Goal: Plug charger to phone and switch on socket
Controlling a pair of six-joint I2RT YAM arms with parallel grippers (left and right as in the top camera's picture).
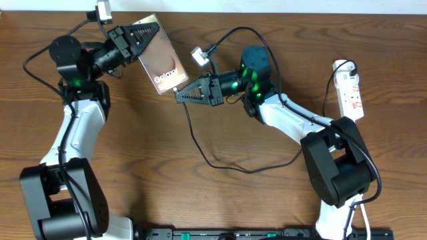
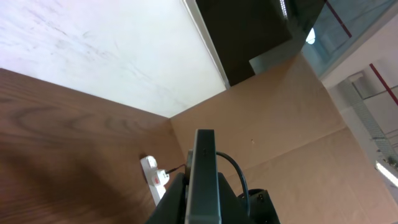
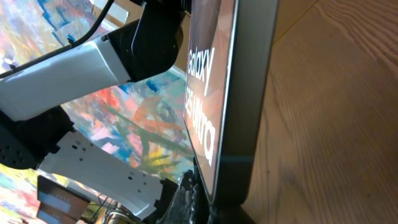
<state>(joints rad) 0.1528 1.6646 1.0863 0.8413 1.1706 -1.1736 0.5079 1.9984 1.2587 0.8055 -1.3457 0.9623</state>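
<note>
L gripper point(image 1: 148, 35) jaws clamped on Galaxy phone point(image 1: 162, 63), held tilted off table point(image 1: 133, 147). R gripper point(image 1: 181, 95) jaws together on charger point(image 1: 200, 150) tip, right at phone's lower edge. Risk: misaligned tip skids off port or twists phone in grip. Socket point(image 1: 351, 93) far right, well apart.

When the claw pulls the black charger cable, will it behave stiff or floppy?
Probably floppy: the charger cable lies in loose curves across the table. It looks thin and light, so it should trail along, though slack might snag.
</note>
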